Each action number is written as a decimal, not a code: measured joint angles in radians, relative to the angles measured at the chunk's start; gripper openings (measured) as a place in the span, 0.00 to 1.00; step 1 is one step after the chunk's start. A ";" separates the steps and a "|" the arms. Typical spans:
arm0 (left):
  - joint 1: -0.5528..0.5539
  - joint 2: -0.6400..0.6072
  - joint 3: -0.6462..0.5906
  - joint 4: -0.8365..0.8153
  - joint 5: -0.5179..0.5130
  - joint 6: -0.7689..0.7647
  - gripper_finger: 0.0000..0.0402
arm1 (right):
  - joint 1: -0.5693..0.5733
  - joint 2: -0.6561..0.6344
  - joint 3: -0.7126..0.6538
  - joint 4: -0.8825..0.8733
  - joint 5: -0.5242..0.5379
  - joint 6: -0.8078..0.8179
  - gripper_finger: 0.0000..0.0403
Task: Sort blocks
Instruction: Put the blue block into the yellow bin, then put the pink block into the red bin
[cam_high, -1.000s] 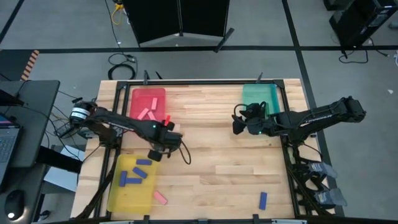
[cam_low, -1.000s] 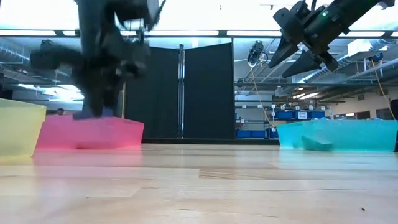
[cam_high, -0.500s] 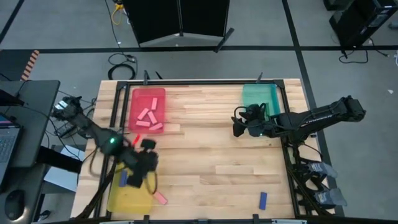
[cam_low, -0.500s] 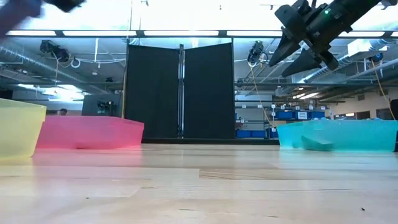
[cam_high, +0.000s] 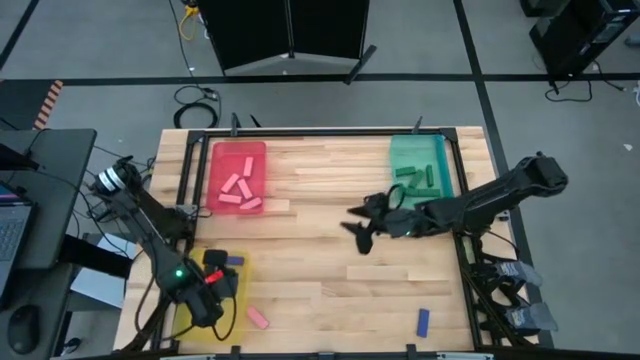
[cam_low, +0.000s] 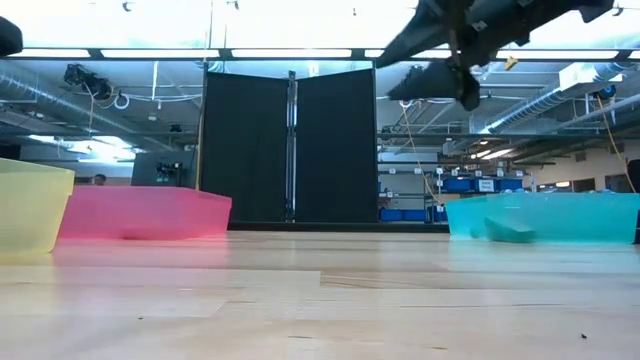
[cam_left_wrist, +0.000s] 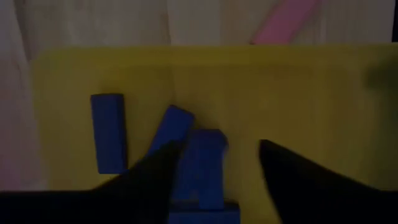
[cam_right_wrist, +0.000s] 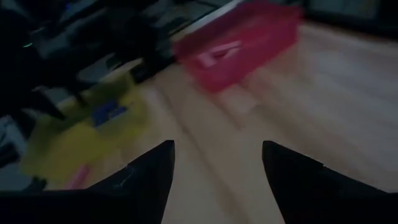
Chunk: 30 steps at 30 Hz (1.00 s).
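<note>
Hovering over the yellow tray at the desk's front left corner, the left gripper is spread and empty above blue blocks lying inside. Just beside that tray a pink block lies slantwise, nearer this arm. The right gripper, released and empty, hangs mid-desk; a blue block lies toward the front right edge. The left arm hides part of the tray.
</note>
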 joint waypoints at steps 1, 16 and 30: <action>-0.002 0.004 0.000 0.002 0.001 -0.001 0.64 | 0.011 0.030 0.012 0.021 -0.009 -0.002 0.63; -0.037 -0.103 0.086 0.085 -0.532 0.062 0.96 | 0.171 0.634 0.635 0.003 -0.039 -0.194 0.64; -0.051 -0.189 0.090 0.157 -0.874 0.149 0.91 | 0.210 1.108 1.281 -0.306 -0.121 -0.209 0.72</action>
